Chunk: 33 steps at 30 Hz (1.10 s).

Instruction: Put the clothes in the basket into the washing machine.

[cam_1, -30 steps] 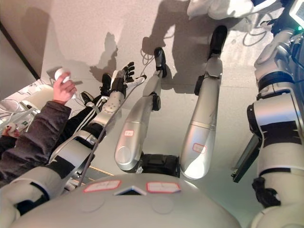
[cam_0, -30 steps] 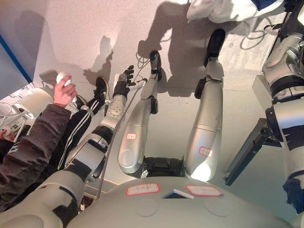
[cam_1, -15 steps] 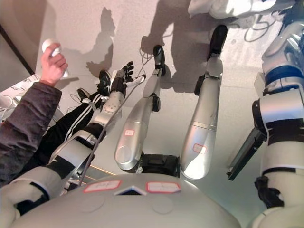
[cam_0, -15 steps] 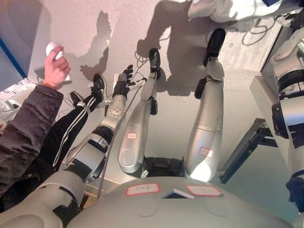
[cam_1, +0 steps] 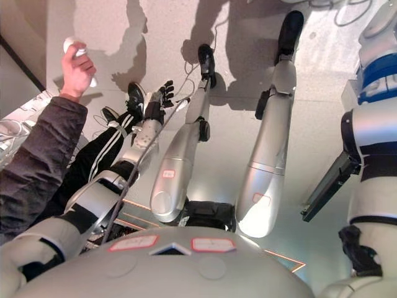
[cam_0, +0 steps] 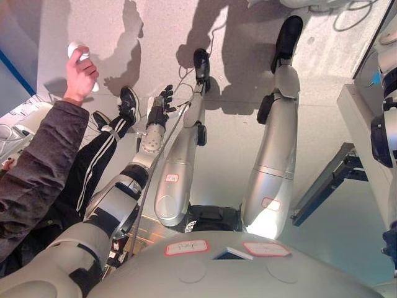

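my left hand (cam_0: pixel 160 109): fingers spread loose, holding nothing, above pale grey floor (cam_0: pixel 161 37) | right hand: fingers cannot tell | person's hand (cam_0: pixel 79 69) grips white controller (cam_0: pixel 79 54)

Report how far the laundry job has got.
Nothing looks done: no basket, clothes or washing machine shows. The left hand hangs open and empty above the floor; beside it a person's hand holds a white controller. The whole task remains.

A person's raised hand (cam_0: pixel 79 69) grips a controller (cam_0: pixel 82 54) at far left. The person's shoe (cam_0: pixel 129 104) rests on the floor (cam_0: pixel 74 18), just left of the left robot hand (cam_0: pixel 160 108).
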### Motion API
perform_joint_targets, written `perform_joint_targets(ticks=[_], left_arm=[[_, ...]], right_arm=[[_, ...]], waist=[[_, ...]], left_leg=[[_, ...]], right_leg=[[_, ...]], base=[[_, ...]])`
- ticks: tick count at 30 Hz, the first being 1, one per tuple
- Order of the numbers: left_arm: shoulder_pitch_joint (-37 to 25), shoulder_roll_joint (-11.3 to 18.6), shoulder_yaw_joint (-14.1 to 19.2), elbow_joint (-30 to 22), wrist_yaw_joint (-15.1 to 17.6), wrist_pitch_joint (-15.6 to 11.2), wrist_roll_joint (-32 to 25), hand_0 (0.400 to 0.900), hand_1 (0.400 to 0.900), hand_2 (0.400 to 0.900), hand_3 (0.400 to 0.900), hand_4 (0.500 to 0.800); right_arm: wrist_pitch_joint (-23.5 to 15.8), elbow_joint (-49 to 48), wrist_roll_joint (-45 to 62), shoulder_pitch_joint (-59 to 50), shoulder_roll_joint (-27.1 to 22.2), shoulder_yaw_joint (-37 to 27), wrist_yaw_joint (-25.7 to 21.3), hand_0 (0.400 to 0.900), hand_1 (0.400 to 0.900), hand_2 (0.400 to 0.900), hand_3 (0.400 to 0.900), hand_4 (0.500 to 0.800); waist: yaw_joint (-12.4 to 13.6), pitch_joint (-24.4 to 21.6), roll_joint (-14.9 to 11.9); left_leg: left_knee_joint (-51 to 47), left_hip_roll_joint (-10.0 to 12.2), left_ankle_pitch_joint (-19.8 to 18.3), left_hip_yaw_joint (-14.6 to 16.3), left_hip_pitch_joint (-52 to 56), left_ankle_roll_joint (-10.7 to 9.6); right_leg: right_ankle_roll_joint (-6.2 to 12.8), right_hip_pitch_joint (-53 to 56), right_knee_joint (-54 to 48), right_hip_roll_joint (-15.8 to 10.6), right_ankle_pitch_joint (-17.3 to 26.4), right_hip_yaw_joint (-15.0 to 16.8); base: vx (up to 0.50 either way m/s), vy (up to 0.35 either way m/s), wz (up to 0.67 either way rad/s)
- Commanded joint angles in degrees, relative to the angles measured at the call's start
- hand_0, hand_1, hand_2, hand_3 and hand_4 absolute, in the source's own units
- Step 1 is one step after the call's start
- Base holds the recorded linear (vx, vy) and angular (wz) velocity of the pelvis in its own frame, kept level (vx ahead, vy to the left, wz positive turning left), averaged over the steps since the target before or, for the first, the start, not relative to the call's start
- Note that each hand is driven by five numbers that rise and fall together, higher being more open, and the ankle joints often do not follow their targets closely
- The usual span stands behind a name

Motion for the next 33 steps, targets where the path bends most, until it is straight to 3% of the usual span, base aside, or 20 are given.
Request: perform_joint_targets(ticks=[1, 8, 18, 20, 33], left_arm=[[1.99, 2.56, 1.08, 1.33, 1.51, -0.41, -1.13, 0.9, 0.9, 0.9, 0.9, 0.8], [2.56, 4.44, 2.85, -0.02, 1.13, -0.64, -0.58, 0.9, 0.9, 0.9, 0.9, 0.8], [2.42, 3.98, 2.62, 0.8, 0.93, -0.54, -1.17, 0.9, 0.9, 0.9, 0.9, 0.8], [2.31, 3.32, 2.77, 1.8, 1.37, -0.36, -1.03, 0.9, 0.9, 0.9, 0.9, 0.8], [2.18, 2.13, 5.44, 8.68, 0.9, 1.38, 0.31, 0.9, 0.9, 0.9, 0.9, 0.8]], right_arm=[[-0.18, 1.93, -2.66, -3.61, -4.04, 6.52, 1.54, 0.4, 0.4, 0.4, 0.4, 0.5], [-1.19, 1.67, -1.37, -3.28, -2.72, 7.21, 4.06, 0.4, 0.4, 0.4, 0.4, 0.5], [-2.29, 2.47, 3.39, -3.18, -1.06, 4.55, 4.01, 0.4, 0.4, 0.4, 0.4, 0.5], [-3.54, 1.1, 8.42, -1.05, 0.31, 0.87, 3.7, 0.4, 0.4, 0.4, 0.4, 0.5], [-7.14, -4.0, 19.8, 8.74, 5.73, -6.2, 6.31, 0.4, 0.4, 0.4, 0.4, 0.5]], waist=[[-0.41, 0.76, 3.74], [-0.06, 0.76, 2.54], [-0.01, 0.76, 1.83], [-0.44, 0.76, 1.23], [-2.4, -1.12, -2.67]], left_leg=[[1.54, 5.28, -7.99, -0.91, 8.48, -3.94], [0.74, 5.75, -7.48, -0.78, 7.35, -4.44], [-0.05, 6.29, -7.4, -1.66, 8.34, -4.87], [-0.05, 6.36, -7.46, -1.83, 10.12, -4.76], [0.1, 7.11, -9.45, -4.48, 22.81, -4.05]], right_leg=[[3.85, -0.58, -5.48, 0.37, 5.92, 1.52], [3.39, -2.29, -4.82, 0.88, 5.13, 1.24], [3.47, -2.56, -4.12, 0.92, 5.04, -0.2], [3.58, -0.89, -4.29, 0.91, 5.24, -1.07], [4.33, 15.92, -8.92, -0.24, 6.04, -4.98]], base=[[0.01, -0.03, 0.04], [0.0, -0.06, 0.06], [-0.01, -0.016, -0.01], [0.0, 0.025, -0.06], [0.02, 0.018, -0.03]])
